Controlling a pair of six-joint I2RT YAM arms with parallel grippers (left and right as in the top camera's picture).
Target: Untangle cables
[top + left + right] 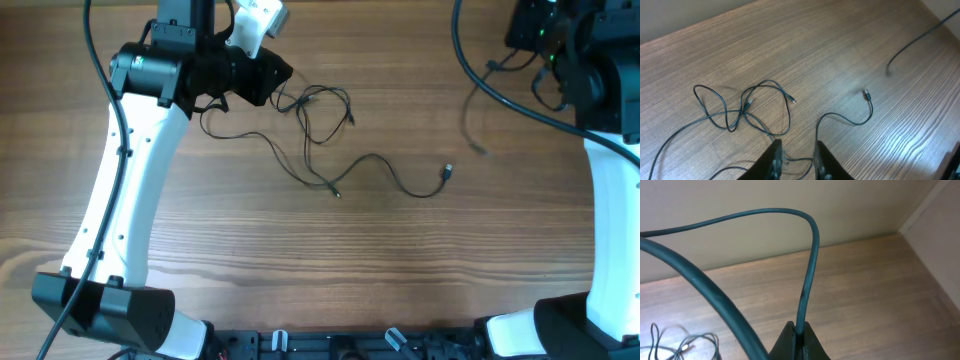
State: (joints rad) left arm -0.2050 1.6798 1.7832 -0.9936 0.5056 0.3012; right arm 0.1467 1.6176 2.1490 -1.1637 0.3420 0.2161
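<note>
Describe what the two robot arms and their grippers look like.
The left arm and right arm each have white links, black joints and black bases. A thick dark cable runs along each. The left gripper and right gripper are black, each with two narrow fingers.

Soft, even light from above in the overhead view, with thin pale shadows hugging the cables (318, 102) on the wooden table (300, 260). Bright from the left wrist: a mild sheen on the grain ahead of the left gripper (796, 147), crisp on the wires just ahead, blurred on the loose cable (925, 35) end far ahead to the right. From the right wrist, out of focus and teal-tinted on the thick cable (807, 280) arching above the right gripper (799, 331); washed-out bright on the wood ahead to the left.
</note>
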